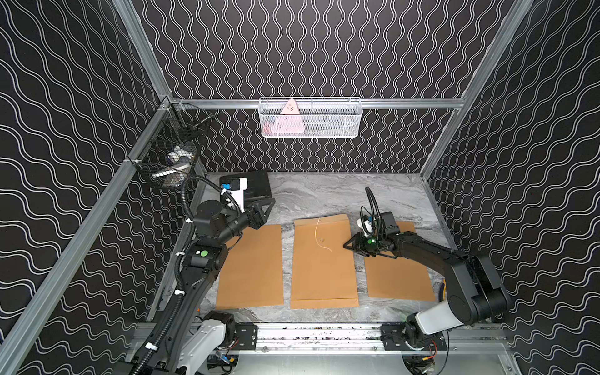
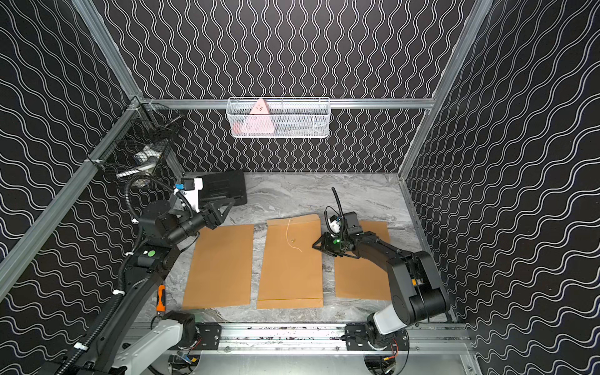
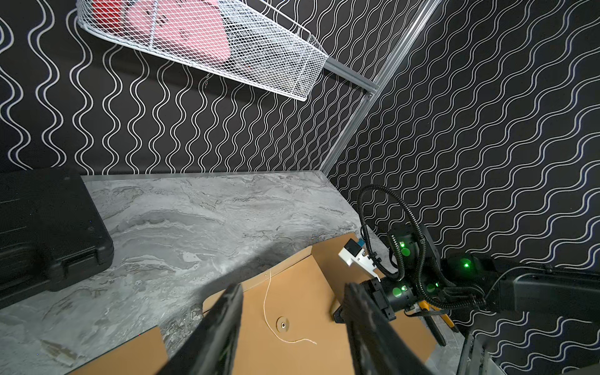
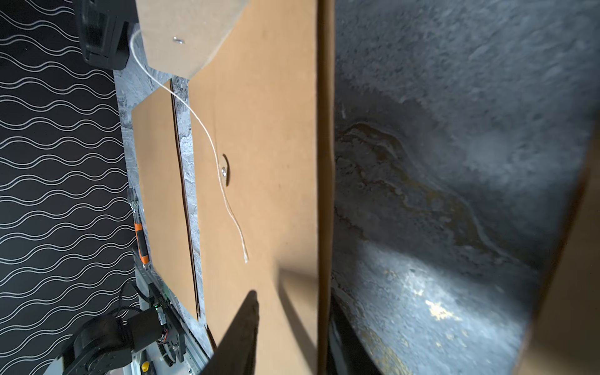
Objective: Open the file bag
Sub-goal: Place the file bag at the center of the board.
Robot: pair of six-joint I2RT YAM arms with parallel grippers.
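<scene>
The file bag (image 1: 324, 269) (image 2: 290, 269) is the middle of three brown paper envelopes lying on the marble table. Its white string (image 1: 316, 232) (image 4: 207, 136) lies loose beside the round button (image 3: 282, 324) (image 4: 225, 170), not wound on it. The flap (image 4: 185, 35) at the far end is lifted off the bag's face. My right gripper (image 1: 346, 245) (image 4: 293, 302) is low at the bag's right edge, with its jaws apart on either side of that edge. My left gripper (image 1: 271, 203) (image 3: 293, 289) hangs open and empty above the table's far left.
A second envelope (image 1: 251, 269) lies left of the file bag and a third (image 1: 397, 276) right of it, under my right arm. A black case (image 1: 256, 186) sits at the back left. A white mesh basket (image 1: 310, 118) and a black wire basket (image 1: 172, 156) hang on the walls. An orange-handled tool (image 2: 161, 300) lies front left.
</scene>
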